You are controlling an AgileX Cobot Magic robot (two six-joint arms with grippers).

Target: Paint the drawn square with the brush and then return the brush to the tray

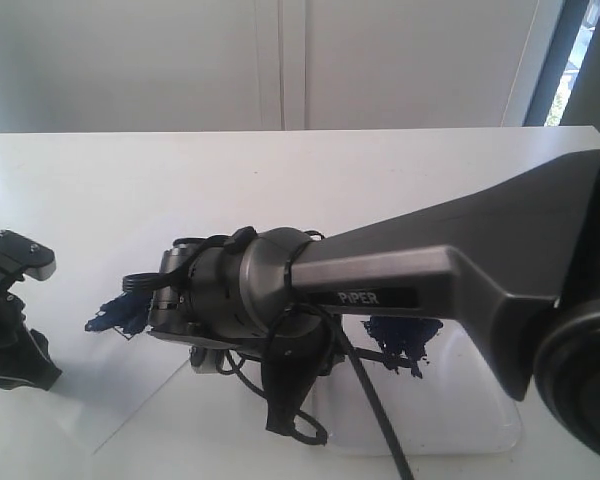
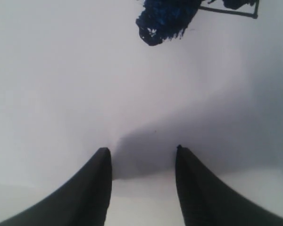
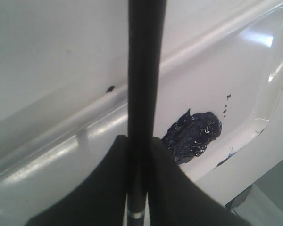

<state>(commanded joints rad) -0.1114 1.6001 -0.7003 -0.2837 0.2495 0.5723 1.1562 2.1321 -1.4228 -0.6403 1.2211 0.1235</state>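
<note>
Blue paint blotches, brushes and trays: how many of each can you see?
blue paint blotches: 2 (tray blotch, left blotch)
brush: 1
tray: 1
total: 4

You have a white table [image 1: 280,170] filling the scene. Behind the table stands a pale panelled wall [image 1: 130,60] with thin vertical seams. Past the table's far right corner, a dark-framed window [image 1: 577,50] lets in bright daylight.
</note>
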